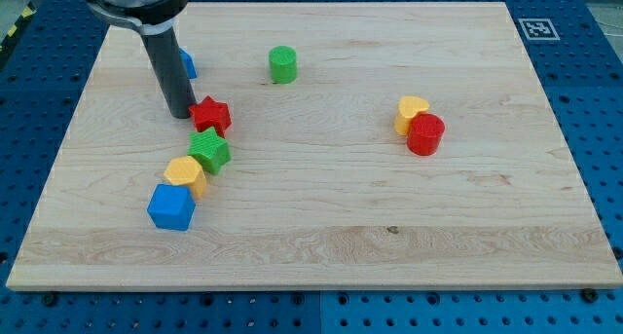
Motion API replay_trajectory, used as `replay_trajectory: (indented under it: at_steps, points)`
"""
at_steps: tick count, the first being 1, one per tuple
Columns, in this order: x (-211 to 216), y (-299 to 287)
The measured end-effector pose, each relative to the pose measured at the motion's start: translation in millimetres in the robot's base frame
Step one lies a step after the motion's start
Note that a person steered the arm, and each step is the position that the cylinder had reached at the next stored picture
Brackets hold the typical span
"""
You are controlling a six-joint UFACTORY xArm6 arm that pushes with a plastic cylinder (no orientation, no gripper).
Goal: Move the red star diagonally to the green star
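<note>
Surface: pale wooden board (321, 207) lying on a blue pegboard table (594, 100), filling most of the view.
Red star (210, 114): sitting toward the board's left, just above the green star (209, 151) and slightly right of it, the two nearly touching or touching; too close to say which.
My tip (181, 114): resting at the red star's left edge, apparently touching it; no claw on this rod, so nothing opening, closing or holding.
Step in hand: nudging the red star into a diagonal spot beside the green star, probably close to finished.
Doing it well: pushing slowly through the star's middle to avoid spinning it, steering clear of the green star, stopping short of knocking it.
Neighbours: yellow block (186, 174) and blue cube (171, 206) trailing down-left from the green star; blue block (187, 63) half hidden behind the rod.
Farther off: green cylinder (282, 63) near the top; yellow block touching a red cylinder (425, 133) at the right.
Writing: none readable; only a black-and-white square marker (536, 28) at the board's top right corner.
</note>
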State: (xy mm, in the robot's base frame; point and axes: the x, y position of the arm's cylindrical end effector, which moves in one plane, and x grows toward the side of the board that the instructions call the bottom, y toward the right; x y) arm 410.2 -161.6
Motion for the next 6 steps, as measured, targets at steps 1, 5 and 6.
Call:
replay_trajectory:
  at_steps: [1, 5, 6]
  points:
    - [1, -2]
    - [19, 19]
    - [19, 33]
